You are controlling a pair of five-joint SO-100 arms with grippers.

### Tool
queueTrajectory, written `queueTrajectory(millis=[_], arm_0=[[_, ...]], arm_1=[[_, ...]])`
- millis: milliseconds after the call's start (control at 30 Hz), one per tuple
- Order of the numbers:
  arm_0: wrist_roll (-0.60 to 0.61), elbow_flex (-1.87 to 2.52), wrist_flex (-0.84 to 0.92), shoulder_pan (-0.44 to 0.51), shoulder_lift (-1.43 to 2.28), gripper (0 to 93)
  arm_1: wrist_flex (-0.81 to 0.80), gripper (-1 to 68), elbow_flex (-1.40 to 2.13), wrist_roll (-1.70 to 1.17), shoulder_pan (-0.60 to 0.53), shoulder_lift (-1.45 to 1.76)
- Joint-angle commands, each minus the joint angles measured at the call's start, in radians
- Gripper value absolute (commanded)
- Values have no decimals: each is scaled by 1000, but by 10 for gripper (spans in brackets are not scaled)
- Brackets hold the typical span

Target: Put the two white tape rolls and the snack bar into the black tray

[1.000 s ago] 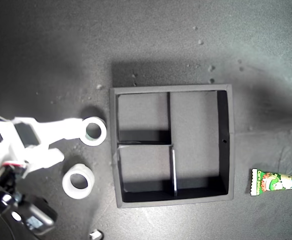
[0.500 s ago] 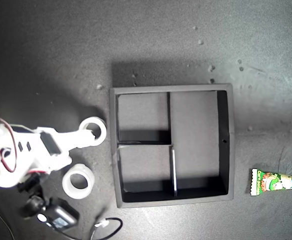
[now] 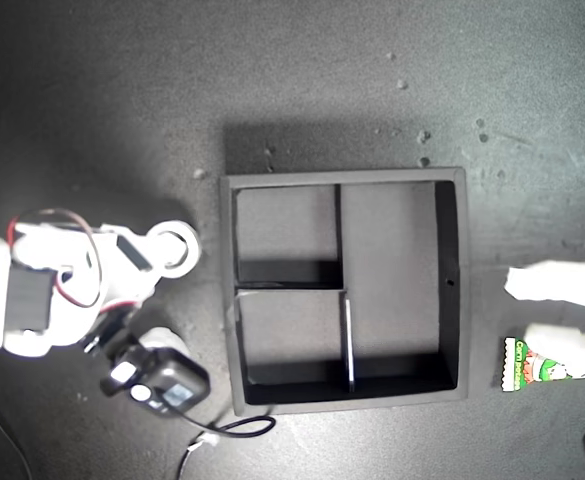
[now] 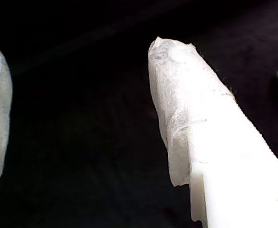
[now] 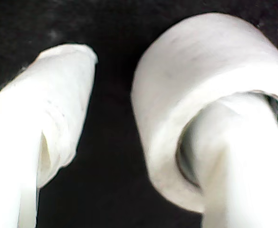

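In the exterior view, my second gripper [image 3: 162, 255] is seen at the left of the black tray [image 3: 450, 285], and in the second wrist view one finger [image 5: 234, 156] is seen threaded through the hole of a white tape roll [image 5: 196, 76], the other finger [image 5: 48, 109] standing apart outside the ring, so the jaws are parted and not clamped. A second tape roll [image 3: 155, 338] is mostly hidden beneath that arm. My first gripper [image 3: 562, 310] is seen spread wide at the exterior view's right, its lower finger [image 3: 572, 342] overlapping the snack bar [image 3: 522, 364], which lies outside the tray.
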Motion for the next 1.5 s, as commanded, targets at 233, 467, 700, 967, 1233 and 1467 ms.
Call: queueTrajectory(millis=[233, 467, 700, 967, 1233, 1467], arm_0=[[52, -227, 296, -114, 209, 0], [140, -554, 476, -112, 262, 1], [143, -845, 477, 6, 28, 1], [64, -1028, 477, 143, -221, 1], [51, -1226, 515, 189, -503, 1], [43, -2100, 854, 233, -1046, 6]], arm_1=[[123, 269, 94, 627, -291, 14], [43, 310, 304, 756, -417, 15], [-367, 314, 658, 781, -448, 15], [-604, 38, 904, 816, -428, 15], [-175, -3, 784, 758, -287, 229], [-29, -3, 635, 566, -54, 328]])
